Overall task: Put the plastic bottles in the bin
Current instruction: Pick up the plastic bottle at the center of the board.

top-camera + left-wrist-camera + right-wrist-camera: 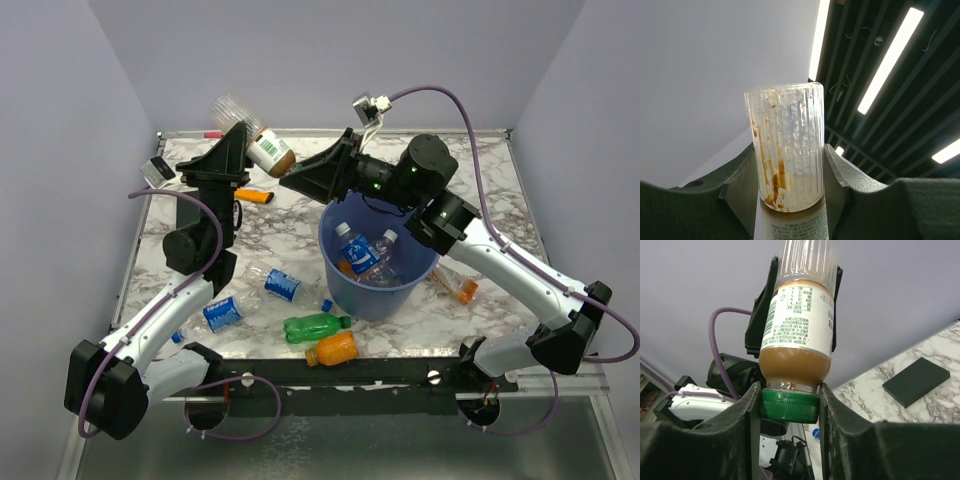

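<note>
A brown bottle (pixel 262 148) with a white label and green cap (pixel 789 406) is held in the air between both arms, above the table's far left. My left gripper (pixel 240 138) is shut on its clear ribbed end (pixel 787 145). My right gripper (pixel 292 176) is shut on the green cap, with one finger on each side of it. The blue bin (pixel 378 290) stands below and right of the bottle and holds two clear bottles with blue labels (pixel 355 245). On the table lie two clear blue-labelled bottles (pixel 281 285), a green bottle (pixel 315 326) and an orange bottle (pixel 333 349).
Another orange bottle (pixel 456 284) lies right of the bin. An orange marker (pixel 255 196) lies under the held bottle. A flat black rectangle (pixel 916 381) lies on the marble table. The blue cap (pixel 327 305) of one clear bottle lies near the bin. Walls close in three sides.
</note>
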